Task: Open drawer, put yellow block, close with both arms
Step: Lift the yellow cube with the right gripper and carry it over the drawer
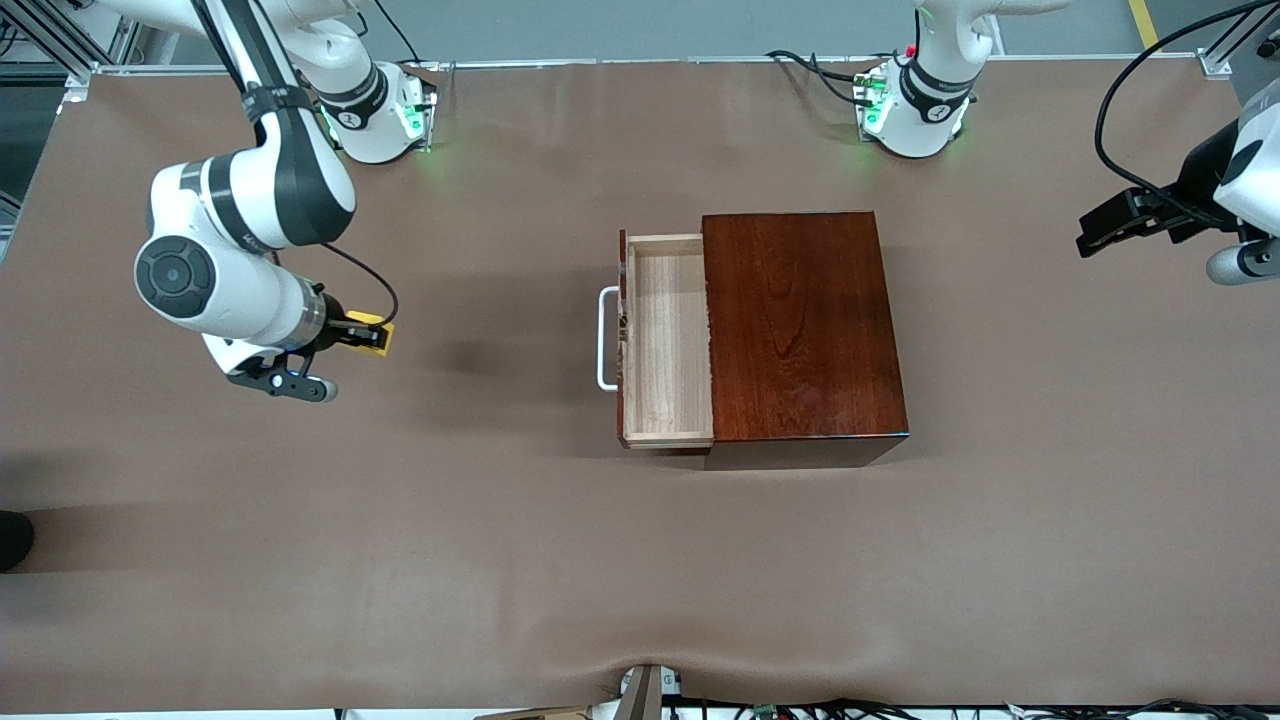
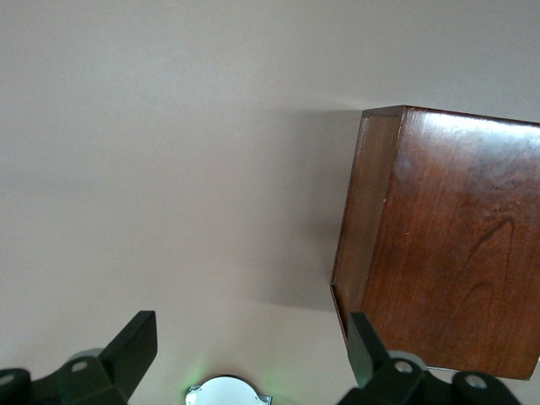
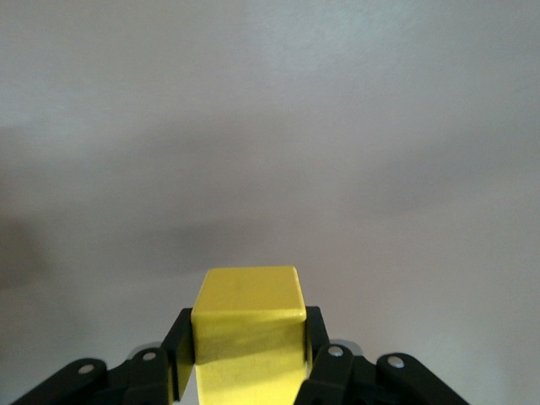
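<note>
The dark reddish-brown wooden box (image 1: 800,330) stands mid-table. Its drawer (image 1: 668,340) is slid out toward the right arm's end, and the light-wood tray is empty. The white handle (image 1: 606,338) faces that end. My right gripper (image 1: 368,335) is shut on the yellow block (image 1: 377,334) over the table, well away from the drawer's handle. The right wrist view shows the block (image 3: 249,325) between the black fingers (image 3: 175,350). My left gripper (image 1: 1097,232) is open and empty over the left arm's end of the table. Its wrist view shows the box (image 2: 447,245).
The brown table mat (image 1: 480,520) is bare around the box. Both arm bases (image 1: 385,110) stand along the table edge farthest from the front camera. The left arm's base (image 2: 228,393) shows between the left gripper's fingers.
</note>
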